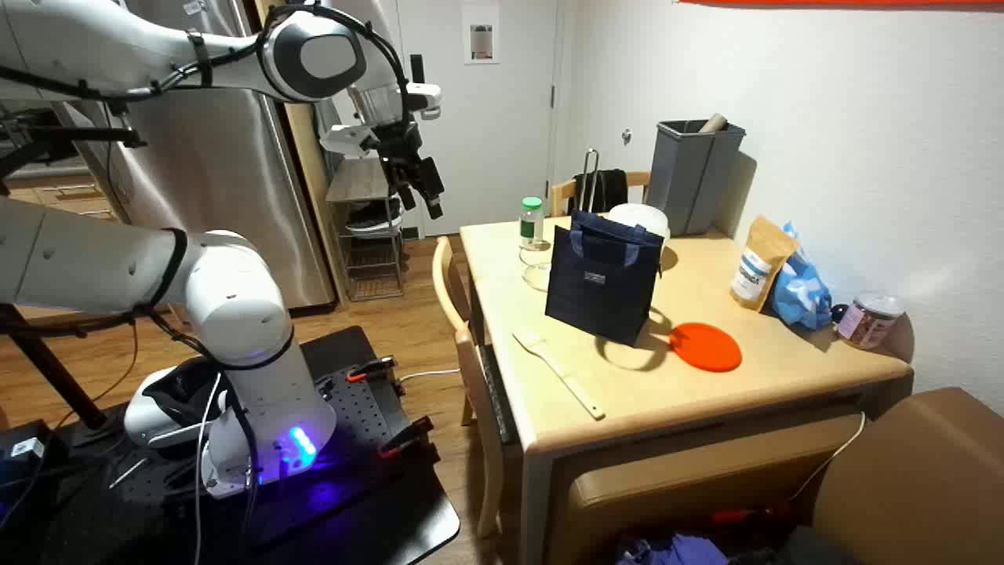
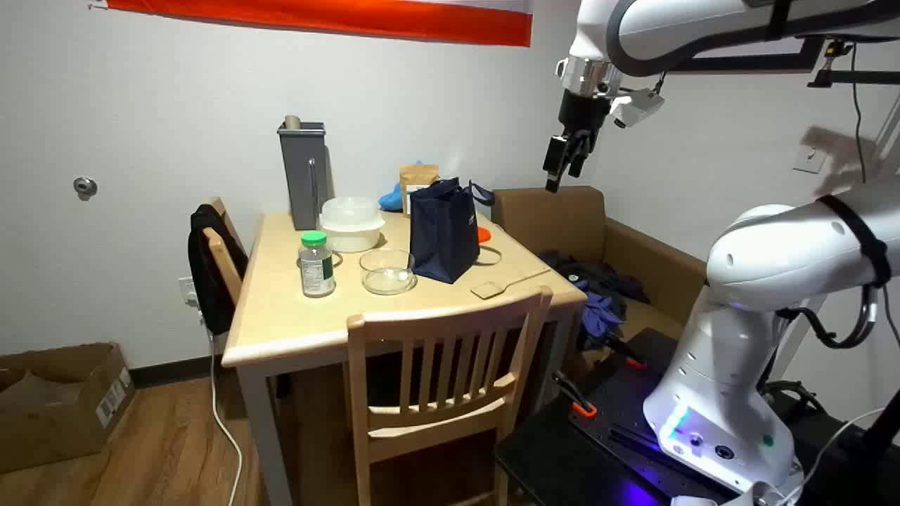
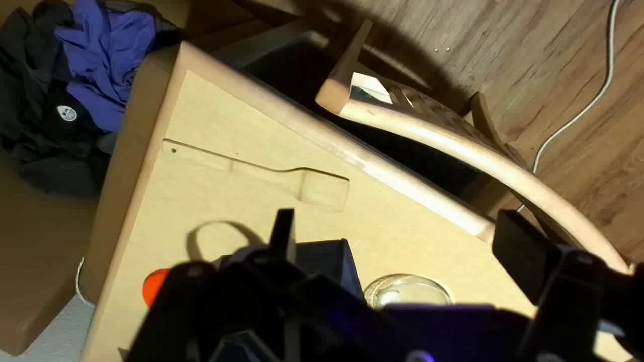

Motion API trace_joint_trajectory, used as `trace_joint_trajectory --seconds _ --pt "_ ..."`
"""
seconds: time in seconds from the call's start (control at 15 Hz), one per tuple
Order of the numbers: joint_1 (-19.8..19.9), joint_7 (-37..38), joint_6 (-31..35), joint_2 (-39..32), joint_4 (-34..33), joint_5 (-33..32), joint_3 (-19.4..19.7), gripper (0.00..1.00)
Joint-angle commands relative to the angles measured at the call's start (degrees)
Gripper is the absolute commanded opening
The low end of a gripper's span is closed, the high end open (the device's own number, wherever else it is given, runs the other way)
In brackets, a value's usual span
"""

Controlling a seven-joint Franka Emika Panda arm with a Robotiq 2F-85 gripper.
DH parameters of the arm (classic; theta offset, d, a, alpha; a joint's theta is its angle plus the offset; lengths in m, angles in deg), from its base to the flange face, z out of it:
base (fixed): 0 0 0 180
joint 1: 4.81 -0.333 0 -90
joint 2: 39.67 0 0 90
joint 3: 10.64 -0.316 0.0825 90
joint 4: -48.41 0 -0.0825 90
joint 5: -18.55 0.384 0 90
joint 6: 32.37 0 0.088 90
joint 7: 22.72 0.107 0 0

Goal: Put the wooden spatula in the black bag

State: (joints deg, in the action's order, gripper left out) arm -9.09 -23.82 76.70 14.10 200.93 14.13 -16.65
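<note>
The wooden spatula lies flat on the table near its edge, beside the black bag. It also shows in an exterior view and whole in the wrist view. The dark bag stands upright, with loop handles at its top, in both exterior views. In the wrist view the bag is partly hidden behind a finger. My gripper is open and empty, up in the air above table height and apart from both, also in an exterior view. Its fingers stand wide apart in the wrist view.
A glass bowl, a green-lidded jar and a white container stand by the bag. A flat orange round piece lies beside it. A tall grey box stands behind. A wooden chair stands at the table's edge.
</note>
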Motion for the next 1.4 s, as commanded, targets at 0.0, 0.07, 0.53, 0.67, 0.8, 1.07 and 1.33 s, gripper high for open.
trace_joint_trajectory --seconds 0.0,0.07,0.53,0.67,0.8,1.07,1.33 --pt "-0.38 0.27 -0.18 -0.09 -0.16 -0.28 0.27 1.00" --pt "-0.38 0.27 -0.18 -0.09 -0.16 -0.28 0.27 1.00" --pt "-1.17 -9.42 0.32 -4.78 -4.69 -3.69 3.66 1.00" --pt "2.25 -4.41 -0.08 -8.24 -8.10 -5.20 2.86 1.00" --pt "4.75 0.88 -0.74 -12.41 -11.32 -5.31 3.20 1.00" --pt "9.11 9.45 -0.72 -19.17 -15.89 -4.98 3.42 1.00" --pt "13.19 17.53 -0.12 -24.76 -16.72 -5.36 4.46 1.00"
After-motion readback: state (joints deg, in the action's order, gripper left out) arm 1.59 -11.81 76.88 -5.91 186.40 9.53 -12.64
